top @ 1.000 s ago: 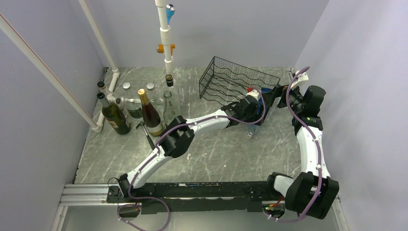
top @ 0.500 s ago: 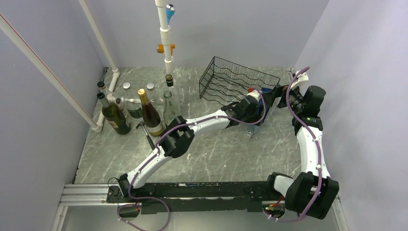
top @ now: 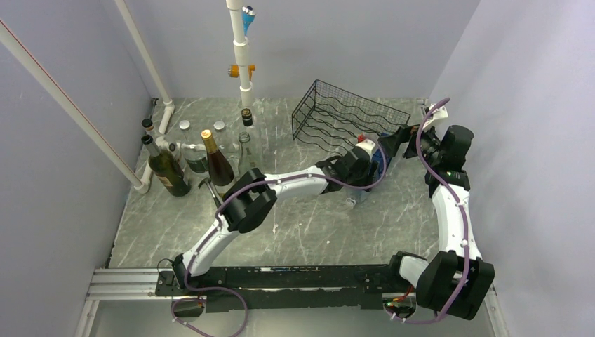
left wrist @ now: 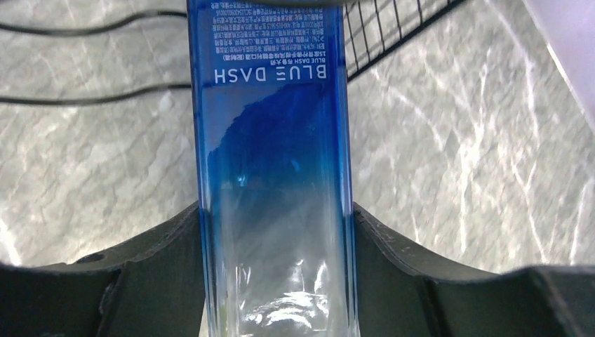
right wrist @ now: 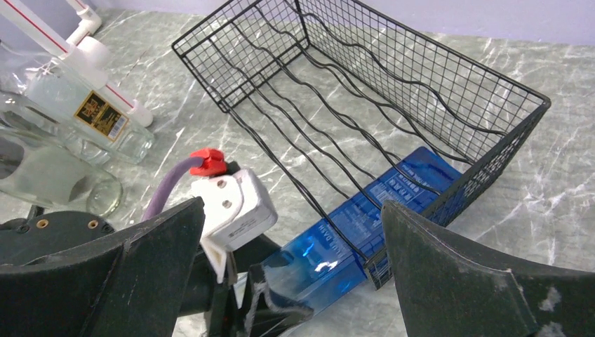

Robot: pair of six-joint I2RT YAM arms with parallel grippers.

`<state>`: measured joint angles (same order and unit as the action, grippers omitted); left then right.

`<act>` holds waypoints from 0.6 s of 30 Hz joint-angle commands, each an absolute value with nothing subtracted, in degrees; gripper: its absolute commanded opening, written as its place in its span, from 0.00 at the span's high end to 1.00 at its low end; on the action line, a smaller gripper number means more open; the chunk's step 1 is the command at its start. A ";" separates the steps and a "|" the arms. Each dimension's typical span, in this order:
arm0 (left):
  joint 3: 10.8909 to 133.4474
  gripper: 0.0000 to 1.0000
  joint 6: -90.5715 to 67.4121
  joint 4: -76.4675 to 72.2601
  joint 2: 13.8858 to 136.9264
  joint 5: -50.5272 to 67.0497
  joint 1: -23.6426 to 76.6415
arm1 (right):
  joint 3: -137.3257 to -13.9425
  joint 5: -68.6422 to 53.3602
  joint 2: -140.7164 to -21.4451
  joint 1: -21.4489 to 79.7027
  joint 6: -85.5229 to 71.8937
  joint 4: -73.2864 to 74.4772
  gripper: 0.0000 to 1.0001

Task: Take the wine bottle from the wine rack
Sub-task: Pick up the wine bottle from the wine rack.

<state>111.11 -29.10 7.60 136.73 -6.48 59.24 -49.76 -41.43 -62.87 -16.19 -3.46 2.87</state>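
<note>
The left gripper [left wrist: 275,225] is closed on the wine bottle [left wrist: 270,140], with one finger against each side of the clear part of its body. Compared with a second ago, the left arm has drawn back toward the near edge of the table [top: 302,232], carrying the bottle's gripped end with it. The wine rack [right wrist: 393,77], at the table's far right corner, appears to have shifted slightly with the pull. In the right wrist view, the bottle's blue end still lies inside the rack's lowest row, at its near corner. Extraction is therefore under way but not complete. The right gripper [right wrist: 291,210] stands wide open beside the rack and holds nothing. It may be needed to steady the rack.
</note>
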 commanded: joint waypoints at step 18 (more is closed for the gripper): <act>81.04 1.00 -23.99 0.72 109.41 8.08 54.70 | -49.57 -54.09 -62.05 -16.00 5.49 3.81 0.00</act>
